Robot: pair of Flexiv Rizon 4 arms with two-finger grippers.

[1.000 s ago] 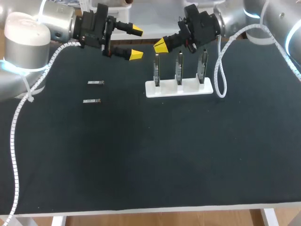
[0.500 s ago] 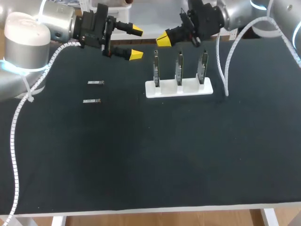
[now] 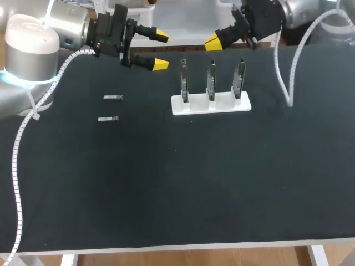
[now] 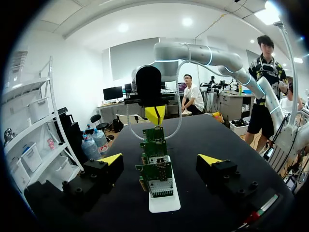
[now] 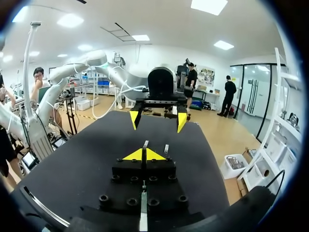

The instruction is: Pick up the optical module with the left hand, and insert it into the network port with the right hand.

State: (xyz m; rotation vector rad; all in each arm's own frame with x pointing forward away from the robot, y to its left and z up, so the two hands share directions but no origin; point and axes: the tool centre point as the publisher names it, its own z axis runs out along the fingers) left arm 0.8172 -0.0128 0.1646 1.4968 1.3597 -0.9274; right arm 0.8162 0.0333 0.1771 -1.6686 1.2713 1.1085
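Two small silver optical modules (image 3: 113,97) (image 3: 108,118) lie on the black table at the left; the right wrist view shows them (image 5: 145,144) (image 5: 165,149) ahead of its fingers. A white stand (image 3: 211,103) holds three upright port boards (image 3: 211,80). My left gripper (image 3: 160,51) hangs open above the table's back, left of the stand and past the modules, with nothing in it. From the left wrist the boards (image 4: 157,164) line up ahead between my own left gripper's (image 4: 161,159) spread fingers. My right gripper (image 3: 213,41) is shut and empty, hovering behind the stand.
A white spiral cable (image 3: 288,77) hangs from my right arm to the table, right of the stand. Another spiral cable (image 3: 16,166) runs along the table's left edge. The black mat (image 3: 194,183) stretches to the front edge.
My right arm has swung to the right and back, from over the stand's left board to behind its middle board; its cable followed. The left arm and modules have not moved.
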